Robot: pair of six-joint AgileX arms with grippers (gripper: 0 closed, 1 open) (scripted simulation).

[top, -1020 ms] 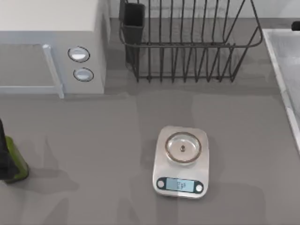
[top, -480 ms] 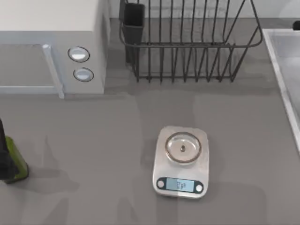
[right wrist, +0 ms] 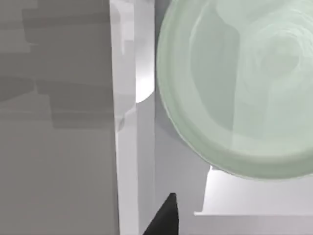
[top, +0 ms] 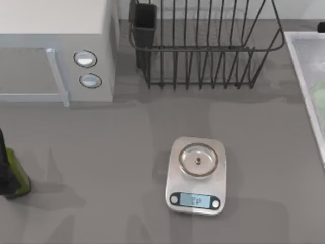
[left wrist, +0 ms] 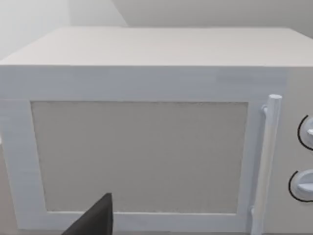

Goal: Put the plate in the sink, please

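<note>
Light is even and soft across the table (top: 101, 162), with no hard source showing. Faint, blurred shadows lie on the grey top: a pale one beside the bottle (top: 12, 175), and broad smudged patches around the scale (top: 196, 175) and below the rack (top: 203, 46). The microwave (left wrist: 146, 127) is brightly lit on top and flat grey on its door. The plate (right wrist: 244, 83) carries glossy pale reflections (curved streaks across its face), and the sink (right wrist: 132, 122) rim shows bright glare and a darker shadow band on the table beside it.
</note>
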